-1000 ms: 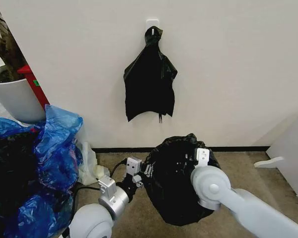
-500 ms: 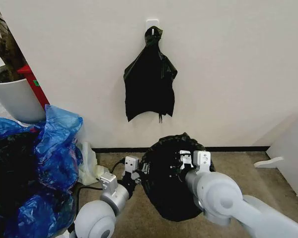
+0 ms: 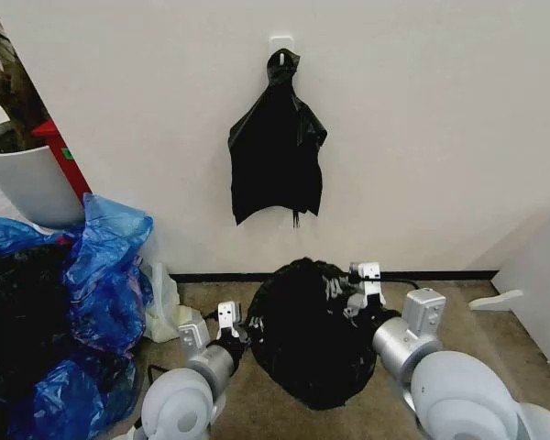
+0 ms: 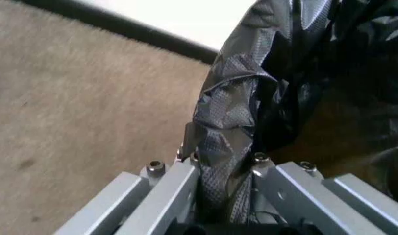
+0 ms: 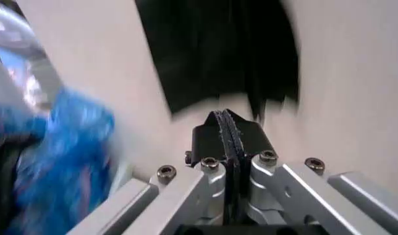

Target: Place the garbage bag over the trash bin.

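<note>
The glossy black garbage bag [image 3: 302, 339] stands as a rounded mound on the carpet in front of the wall. The trash bin is hidden under it. My left gripper [image 3: 246, 324] is at the bag's left edge. In the left wrist view it [image 4: 225, 196] is shut on a crinkled fold of the bag [image 4: 232, 122]. My right gripper [image 3: 353, 291] is at the bag's upper right edge. In the right wrist view its [image 5: 229, 132] black pads are pressed together with nothing between them.
A bunch of black bags [image 3: 277, 156] hangs from a wall hook above. Blue plastic bags [image 3: 101, 266] pile up at the left under a white plant pot [image 3: 27, 183]. White furniture [image 3: 541, 275] stands at the right. Bare carpet [image 3: 257, 403] lies in front of the bag.
The left arm has moved down and the right arm has moved up. The left gripper moved lower and left, and the right wrist swung out to the right. The bag now sits lower and looks slightly narrower.
</note>
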Robot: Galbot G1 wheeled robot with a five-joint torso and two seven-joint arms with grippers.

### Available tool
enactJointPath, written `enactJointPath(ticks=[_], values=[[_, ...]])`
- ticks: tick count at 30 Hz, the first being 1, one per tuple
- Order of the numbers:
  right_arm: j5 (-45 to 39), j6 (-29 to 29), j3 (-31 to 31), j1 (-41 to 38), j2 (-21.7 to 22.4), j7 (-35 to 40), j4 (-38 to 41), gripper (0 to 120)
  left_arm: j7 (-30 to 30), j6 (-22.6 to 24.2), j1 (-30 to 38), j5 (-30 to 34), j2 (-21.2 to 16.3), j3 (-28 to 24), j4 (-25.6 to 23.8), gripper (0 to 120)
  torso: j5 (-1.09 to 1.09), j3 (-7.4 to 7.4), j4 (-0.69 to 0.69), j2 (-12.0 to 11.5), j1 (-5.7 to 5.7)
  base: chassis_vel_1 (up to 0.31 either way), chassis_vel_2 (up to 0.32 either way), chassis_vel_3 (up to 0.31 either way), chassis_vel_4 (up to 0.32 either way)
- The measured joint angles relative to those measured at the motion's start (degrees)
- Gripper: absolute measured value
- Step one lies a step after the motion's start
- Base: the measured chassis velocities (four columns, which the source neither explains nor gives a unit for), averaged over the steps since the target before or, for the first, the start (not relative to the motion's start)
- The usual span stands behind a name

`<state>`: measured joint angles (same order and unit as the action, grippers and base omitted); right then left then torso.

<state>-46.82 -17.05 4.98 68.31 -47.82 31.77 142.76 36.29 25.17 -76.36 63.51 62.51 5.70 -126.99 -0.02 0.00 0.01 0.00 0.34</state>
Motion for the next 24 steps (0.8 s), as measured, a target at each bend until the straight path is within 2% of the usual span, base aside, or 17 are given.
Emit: enactJointPath(ticks=[3, 5, 9, 11, 12, 13, 16, 24], values=[[9.51, 5.38, 8.41, 6.96, -3.10, -9.14, -4.40, 0, 2.36, 1.04, 0.74, 1.14, -0.22, -0.06, 1.52, 1, 0.03, 0.00, -0.04, 0.00, 0.00, 0.000, 0.000, 0.000, 0.000], [10.43, 6.18, 10.40, 8.19, -3.78, -10.98, -5.39, 0, 2.87, 1.31, 0.87, 1.31, -0.31, -0.07, 1.79, 1, 0.02, 0.01, -0.04, 0.00, 0.00, 0.000, 0.000, 0.000, 0.000], [15.64, 10.64, 21.37, 15.09, -8.10, -21.21, -10.05, 0, 5.08, 1.66, 1.95, 3.24, -0.89, -0.10, 3.05, 1, 0.02, 0.00, -0.02, 0.00, 0.00, 0.000, 0.000, 0.000, 0.000], [16.00, 10.90, 21.75, 15.43, -8.33, -21.67, -10.23, 0, 5.19, 1.65, 2.04, 3.40, -0.90, -0.11, 3.13, 1, 0.03, 0.01, -0.02, 0.00, 0.00, 0.000, 0.000, 0.000, 0.000], [18.73, 12.94, 24.32, 17.97, -10.15, -25.09, -11.48, 0, 5.82, 1.54, 2.77, 4.45, -0.88, -0.20, 3.79, 1, 0.03, 0.00, -0.04, 0.00, 0.00, 0.000, 0.000, 0.000, 0.000], [20.17, 13.99, 25.53, 19.35, -11.33, -26.85, -12.07, 0, 6.02, 1.42, 3.29, 4.91, -0.84, -0.31, 4.29, 1, 0.01, 0.00, -0.01, 0.00, 0.00, 0.000, 0.000, 0.000, 0.000], [23.92, 17.54, 28.31, 24.06, -15.16, -30.65, -14.40, 0, 6.23, 1.19, 4.95, 5.41, -0.70, -0.69, 6.65, 1, 0.03, 0.00, -0.03, 0.00, 0.00, 0.000, 0.000, 0.000, 0.000], [27.69, 21.69, 29.69, 29.76, -20.42, -33.05, -16.51, 0, 6.22, 1.15, 8.73, 4.94, -0.20, -1.90, 9.86, 1, 0.01, 0.00, -0.02, 0.00, 0.00, 0.000, 0.000, 0.000, 0.000]])
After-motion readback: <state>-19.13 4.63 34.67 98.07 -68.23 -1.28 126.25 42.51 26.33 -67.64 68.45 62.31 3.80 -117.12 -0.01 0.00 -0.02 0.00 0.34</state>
